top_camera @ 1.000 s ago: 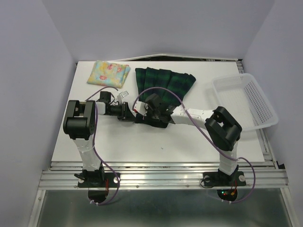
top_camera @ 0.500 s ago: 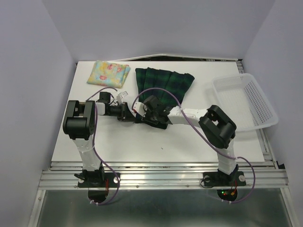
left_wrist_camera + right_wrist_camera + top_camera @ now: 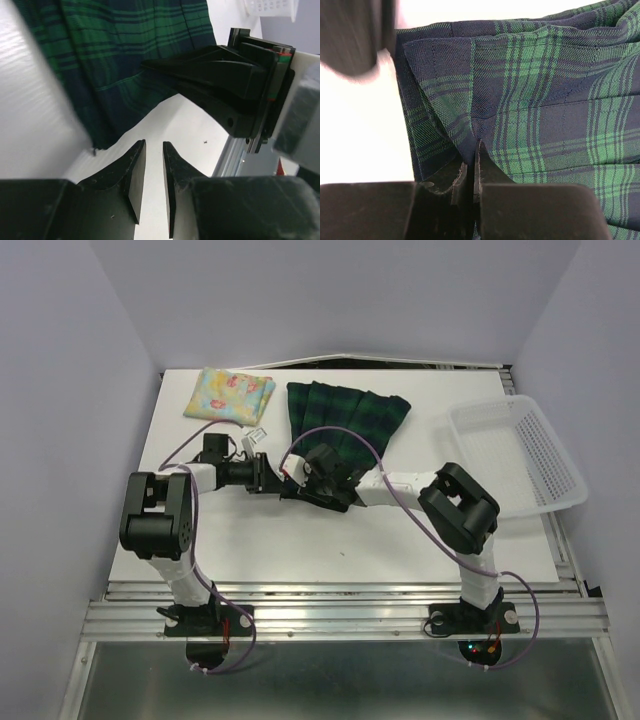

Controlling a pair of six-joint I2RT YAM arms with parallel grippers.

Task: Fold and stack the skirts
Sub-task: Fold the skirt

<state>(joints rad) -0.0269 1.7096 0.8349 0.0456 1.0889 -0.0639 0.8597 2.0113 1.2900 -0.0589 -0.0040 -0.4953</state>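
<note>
1. While the plaid skirt (image 3: 350, 412) lies at the far middle of the table (image 3: 300, 540), its near-left corner is pinched by the right gripper (image 3: 471, 155), jaws closed on a fold.
2. At the left gripper (image 3: 154, 144), jaws are parted by a narrow gap and nothing is held; the tips are set just beside that corner.
3. At the far left, the floral skirt (image 3: 228, 394) is seen folded, apart from the plaid.
4. 1 white basket (image 3: 565, 475) is noted at the right.

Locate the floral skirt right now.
Top view: the floral skirt lies folded near the far-left corner of the table, left of the plaid skirt and not touching it.
</note>
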